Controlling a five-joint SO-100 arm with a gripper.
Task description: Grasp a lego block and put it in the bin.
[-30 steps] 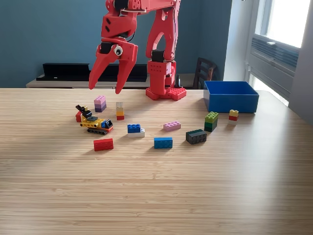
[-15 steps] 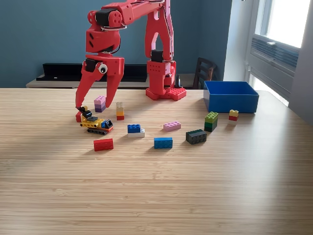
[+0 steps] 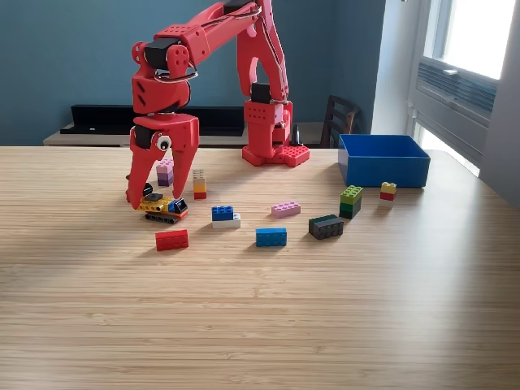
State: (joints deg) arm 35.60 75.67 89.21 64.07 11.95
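My red gripper (image 3: 154,199) points straight down at the exterior view's left, open, its two fingers straddling the top of a small yellow and black lego vehicle (image 3: 162,209). Its fingertips sit close to the table. A pink and purple block stack (image 3: 166,172) shows just behind the fingers. Loose lego blocks lie across the table: a red one (image 3: 171,240), a blue-on-white pair (image 3: 223,216), a blue one (image 3: 270,236), a pink one (image 3: 286,209), a dark one (image 3: 326,226) and a green stack (image 3: 351,201). The blue bin (image 3: 383,160) stands at the back right.
A thin orange, white and red stack (image 3: 199,184) stands right of the gripper. A yellow-on-red block (image 3: 388,191) lies in front of the bin. The arm's red base (image 3: 275,153) is at the back centre. The wooden table (image 3: 260,325) stretches toward the camera.
The arm has swung left and down over the last second. The open gripper dropped from above the stacks to around the yellow vehicle. No block has moved.
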